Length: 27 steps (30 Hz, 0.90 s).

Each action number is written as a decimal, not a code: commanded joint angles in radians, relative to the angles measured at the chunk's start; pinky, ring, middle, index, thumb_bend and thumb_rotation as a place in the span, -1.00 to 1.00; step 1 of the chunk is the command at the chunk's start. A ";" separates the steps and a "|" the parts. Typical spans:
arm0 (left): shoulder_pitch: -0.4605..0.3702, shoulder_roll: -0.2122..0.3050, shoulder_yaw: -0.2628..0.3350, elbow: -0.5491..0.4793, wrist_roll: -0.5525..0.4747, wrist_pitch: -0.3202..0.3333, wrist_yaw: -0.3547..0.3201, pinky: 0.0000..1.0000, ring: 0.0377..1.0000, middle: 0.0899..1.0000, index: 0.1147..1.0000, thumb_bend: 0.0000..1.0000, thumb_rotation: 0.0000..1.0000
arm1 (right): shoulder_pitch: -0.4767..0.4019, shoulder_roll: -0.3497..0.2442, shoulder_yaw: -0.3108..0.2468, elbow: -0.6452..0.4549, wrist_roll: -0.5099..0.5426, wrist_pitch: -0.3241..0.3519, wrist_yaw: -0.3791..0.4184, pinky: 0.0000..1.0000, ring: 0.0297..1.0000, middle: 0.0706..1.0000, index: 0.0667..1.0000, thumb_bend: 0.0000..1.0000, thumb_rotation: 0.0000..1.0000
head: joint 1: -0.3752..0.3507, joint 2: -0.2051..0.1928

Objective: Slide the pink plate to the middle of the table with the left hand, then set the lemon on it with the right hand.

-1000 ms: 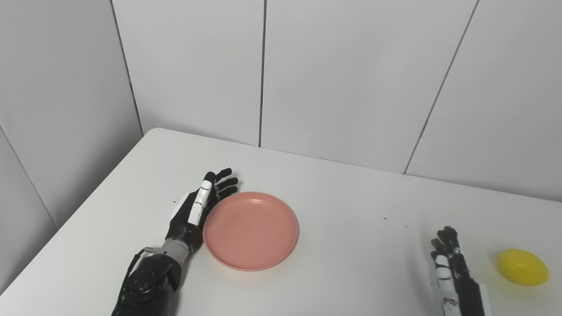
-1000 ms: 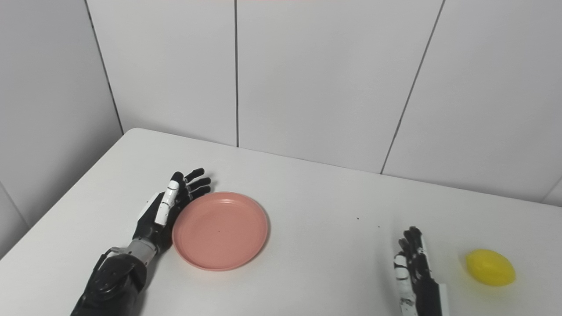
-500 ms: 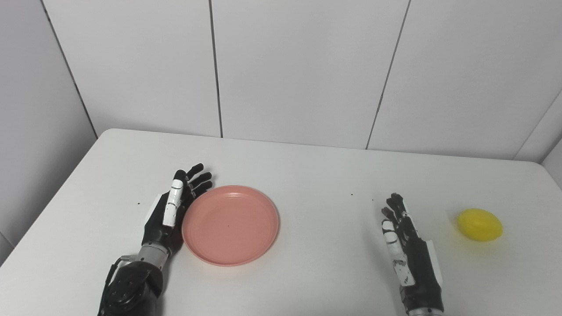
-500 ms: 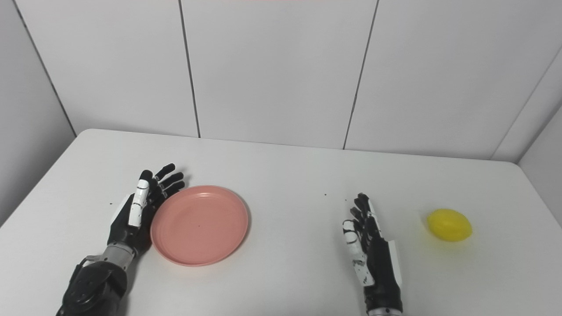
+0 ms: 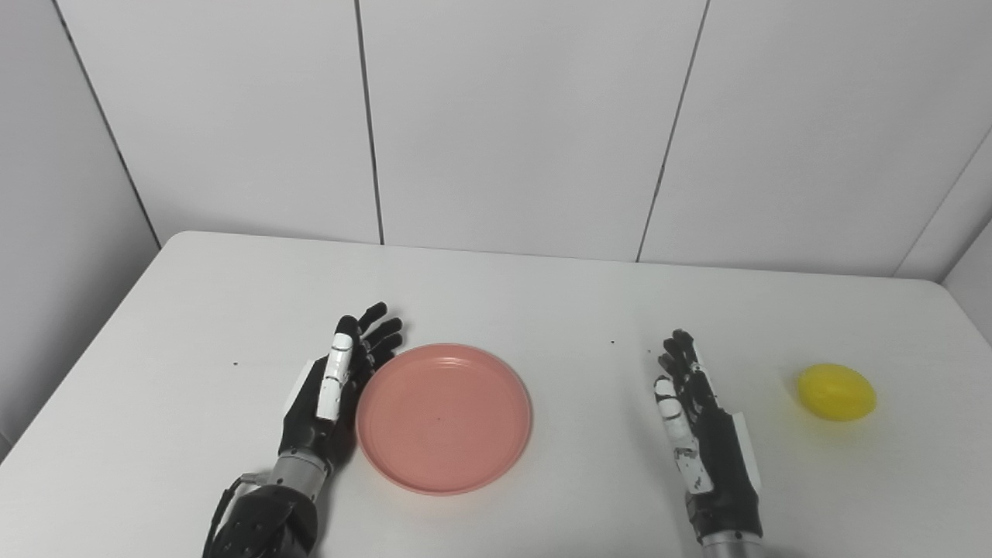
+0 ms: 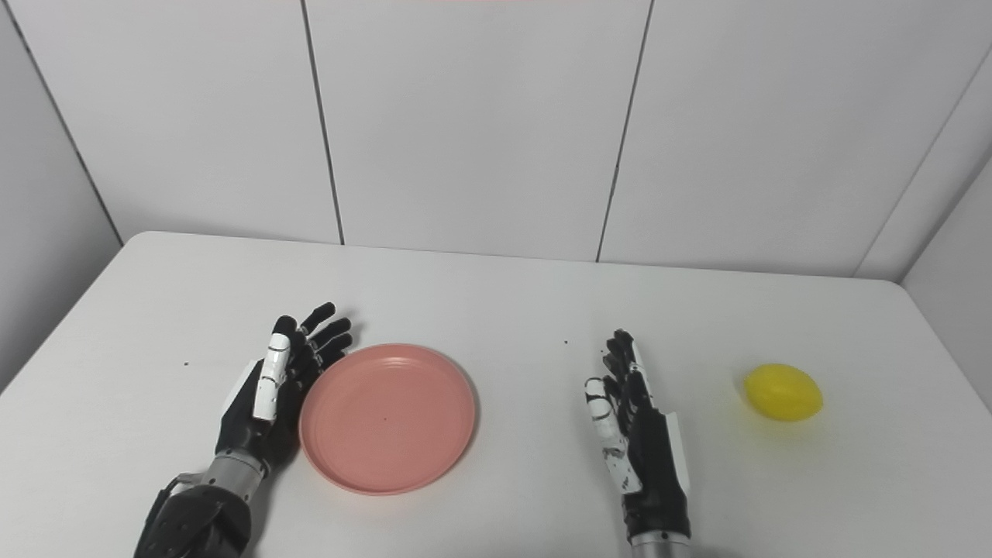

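Left eye view shows the left hand [image 5: 329, 391] flat and open, fingers [image 5: 377, 335] spread, its palm side against the plate [image 5: 444, 418] rim. Right hand [image 5: 701, 422] lies open, holding nothing, with the lemon [image 5: 837, 392] well apart beyond its fingers' outer side.

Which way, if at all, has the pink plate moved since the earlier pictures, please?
Yes: the pink plate has slid right, narrowing its gap to the dark speck on the table, with the left hand at its left rim.
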 commanded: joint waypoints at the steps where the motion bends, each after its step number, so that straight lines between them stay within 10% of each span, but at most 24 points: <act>1: -0.014 -0.010 -0.008 -0.039 0.019 -0.007 0.014 0.86 0.76 0.71 0.73 0.11 1.00 | -0.018 0.006 0.001 -0.031 0.016 -0.015 -0.002 0.84 0.88 0.89 0.91 0.21 0.65 | 0.001 0.000; 27: -0.012 -0.081 -0.088 0.025 0.034 -0.078 -0.005 0.94 0.87 0.84 0.85 0.15 1.00 | -0.048 -0.033 -0.015 0.047 0.082 0.041 0.026 0.91 0.92 0.96 0.96 0.10 0.74 | -0.006 -0.045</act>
